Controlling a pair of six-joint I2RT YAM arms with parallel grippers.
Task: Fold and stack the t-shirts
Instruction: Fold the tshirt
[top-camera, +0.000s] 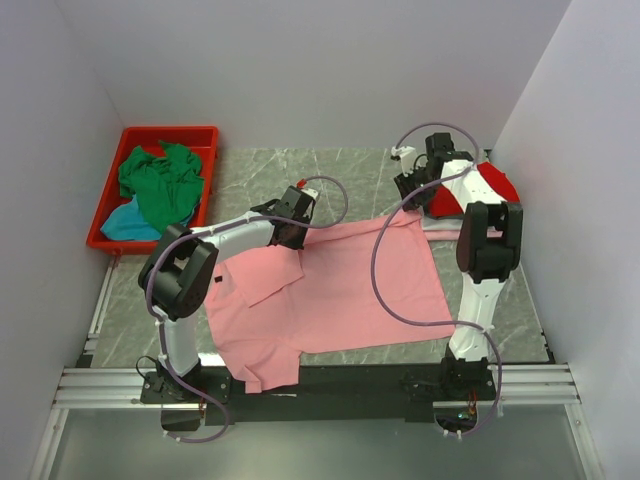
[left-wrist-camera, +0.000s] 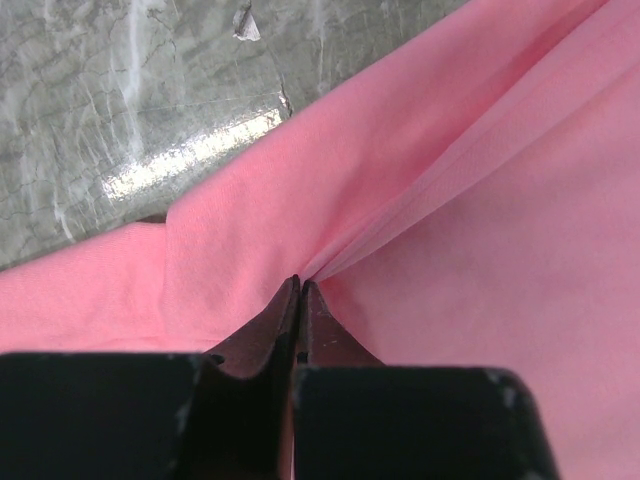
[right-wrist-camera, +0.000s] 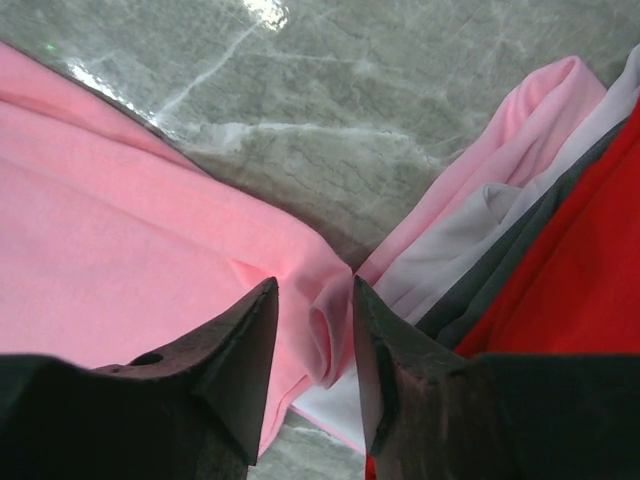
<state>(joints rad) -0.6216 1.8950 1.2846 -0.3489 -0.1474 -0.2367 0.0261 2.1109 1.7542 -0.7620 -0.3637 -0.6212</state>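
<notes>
A salmon pink t-shirt (top-camera: 340, 290) lies spread on the marbled table. My left gripper (top-camera: 290, 235) sits at its far left edge, shut (left-wrist-camera: 301, 284) on a pinched ridge of the pink cloth (left-wrist-camera: 480, 200). My right gripper (top-camera: 412, 195) is at the shirt's far right corner, jaws apart (right-wrist-camera: 312, 290), with a rolled fold of the pink cloth (right-wrist-camera: 335, 340) between the fingertips and not squeezed. Just right of it lies a pile of folded t-shirts: pale pink (right-wrist-camera: 520, 130), white (right-wrist-camera: 470, 240), grey (right-wrist-camera: 510, 265) and red (right-wrist-camera: 580, 270).
A red plastic bin (top-camera: 170, 131) at the back left holds a crumpled green shirt (top-camera: 160, 185) and a teal one (top-camera: 125, 222). The folded pile (top-camera: 490, 185) sits by the right wall. White walls close in both sides. A metal rail (top-camera: 320, 385) runs along the near edge.
</notes>
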